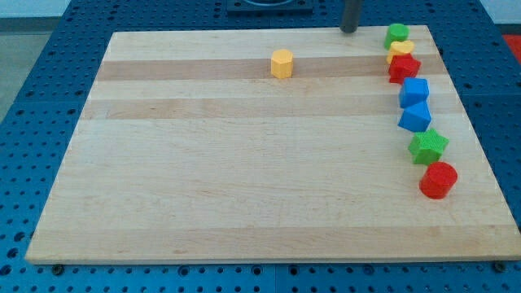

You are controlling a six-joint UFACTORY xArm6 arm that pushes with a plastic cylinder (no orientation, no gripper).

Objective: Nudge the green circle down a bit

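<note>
The green circle [397,33] sits at the board's top right corner, at the head of a column of blocks. My tip [349,31] is at the board's top edge, a short way to the view's left of the green circle, apart from it. Directly below the green circle lie a yellow block [400,49], then a red block [404,67], touching in a row.
The column continues down the right side: a blue block [414,91], another blue block [415,117], a green star-like block [428,146], a red cylinder [439,180]. A yellow hexagonal block [282,63] stands alone at top centre. The wooden board [244,163] lies on a blue pegboard.
</note>
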